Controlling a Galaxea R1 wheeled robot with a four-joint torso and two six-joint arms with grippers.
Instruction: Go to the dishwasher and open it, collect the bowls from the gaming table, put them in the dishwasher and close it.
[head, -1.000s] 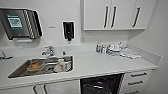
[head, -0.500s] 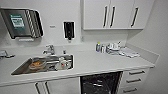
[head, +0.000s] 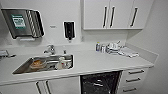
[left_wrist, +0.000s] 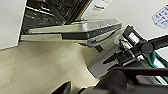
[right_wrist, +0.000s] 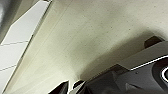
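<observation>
The dishwasher (head: 100, 83) stands open under the white counter (head: 100, 63), a dark cavity with wire racks. In the left wrist view its grey door (left_wrist: 75, 30) hangs folded down over the pale floor, with the dark racks (left_wrist: 50, 10) above it. My left gripper (left_wrist: 74, 89) hovers low over the floor, a short way out from that door. My right gripper (right_wrist: 68, 89) is over bare floor beside a white cabinet front (right_wrist: 15, 50). Nothing shows in either gripper. The gaming table and the bowls are out of view.
A steel sink (head: 27, 67) with a tap and some dishes is set in the counter to the left. Bottles and cloths (head: 112, 48) lie at the back right. White drawers (head: 135, 80) flank the dishwasher, wall cabinets (head: 112, 15) hang above, and a wall closes the right side.
The head picture has shifted a little since a second ago, so more of the open dishwasher cavity shows. Nothing on the counter has moved.
</observation>
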